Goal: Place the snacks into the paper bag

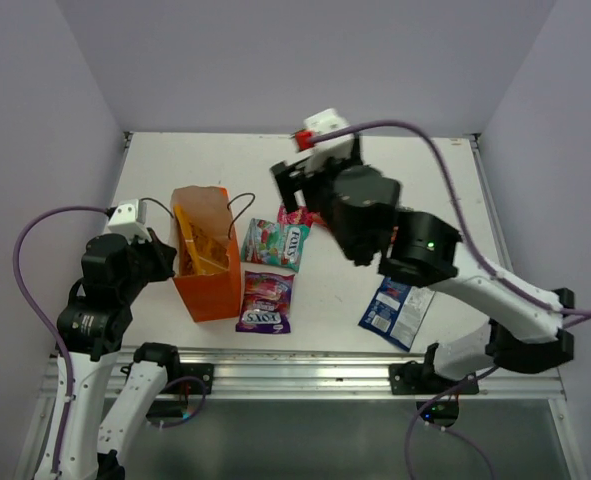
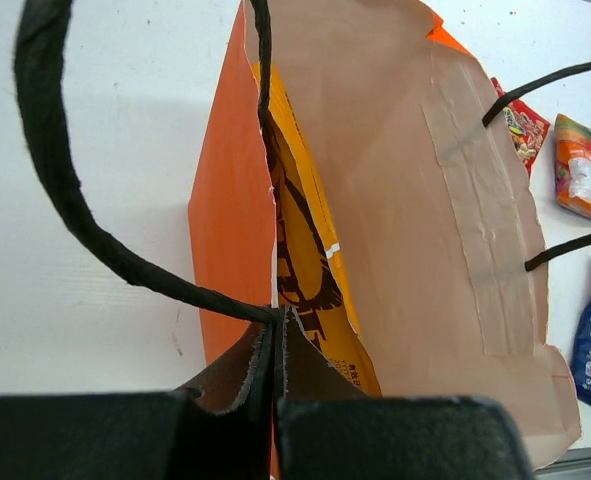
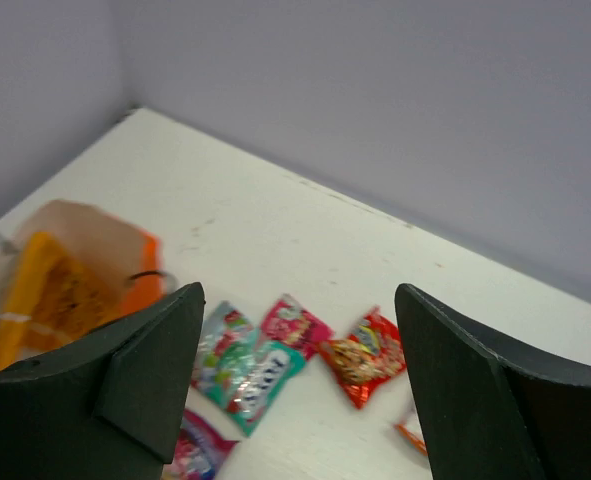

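The orange paper bag (image 1: 207,285) stands upright at the left. My left gripper (image 2: 275,335) is shut on its left rim, where a dark cord handle (image 2: 50,170) is attached. A large yellow packet (image 2: 310,270) stands inside the bag. My right gripper (image 3: 300,292) hangs open and empty above the table, over the loose snacks. Below it lie a teal packet (image 3: 250,370), a pink one (image 3: 293,325), a red one (image 3: 365,355) and a purple one (image 3: 200,450). A blue-white packet (image 1: 395,310) lies under the right arm.
A small orange packet (image 2: 585,170) lies to the right of the red one (image 2: 520,130). Grey walls close in the table at the back and on both sides. The metal rail (image 1: 305,365) runs along the near edge.
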Motion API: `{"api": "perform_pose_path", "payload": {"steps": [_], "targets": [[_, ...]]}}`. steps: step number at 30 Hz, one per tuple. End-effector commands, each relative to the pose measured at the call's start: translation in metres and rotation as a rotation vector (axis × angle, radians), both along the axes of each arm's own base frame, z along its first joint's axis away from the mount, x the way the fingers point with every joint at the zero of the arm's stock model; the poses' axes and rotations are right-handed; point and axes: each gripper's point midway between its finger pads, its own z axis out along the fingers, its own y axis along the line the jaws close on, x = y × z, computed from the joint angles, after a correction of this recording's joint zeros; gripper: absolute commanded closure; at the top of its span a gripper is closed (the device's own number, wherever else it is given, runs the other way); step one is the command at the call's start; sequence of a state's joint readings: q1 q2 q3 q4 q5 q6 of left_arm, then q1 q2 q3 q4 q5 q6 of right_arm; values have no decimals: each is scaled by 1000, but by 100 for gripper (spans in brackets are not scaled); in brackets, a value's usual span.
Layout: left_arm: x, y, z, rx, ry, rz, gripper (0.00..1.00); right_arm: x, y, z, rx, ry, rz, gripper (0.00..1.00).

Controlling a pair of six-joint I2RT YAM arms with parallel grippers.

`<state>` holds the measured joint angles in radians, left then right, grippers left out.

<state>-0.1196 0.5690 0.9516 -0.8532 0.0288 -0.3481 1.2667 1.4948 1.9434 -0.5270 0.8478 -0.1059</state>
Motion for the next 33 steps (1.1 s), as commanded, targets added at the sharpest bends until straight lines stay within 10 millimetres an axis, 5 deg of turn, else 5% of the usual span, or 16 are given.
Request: {"api": "perform_pose_path", "payload": {"steps": [1,2,5,7,19,25,33], "targets": [[4,-2,7,4,-39,-18,100,57,-95,-65,24,129,-307,18],[4,-4,6,1,-34,-25,100,66,-111,-103,7,190,-356,14],[5,-5,7,0,-33,-29,100,94,-160,-143,-2,262,-465,10],[5,-4,7,1,-31,-28,100,112,-175,-182,-46,333,-502,9],[4,1,12,19,-33,-8,100,196,-215,-321,-148,597,-596,9],[5,3,13,33,-30,3,100,199,-225,-363,-166,704,-591,11],[15,1,13,28,-27,-2,100,185,-214,-417,-173,843,-532,12]]}}
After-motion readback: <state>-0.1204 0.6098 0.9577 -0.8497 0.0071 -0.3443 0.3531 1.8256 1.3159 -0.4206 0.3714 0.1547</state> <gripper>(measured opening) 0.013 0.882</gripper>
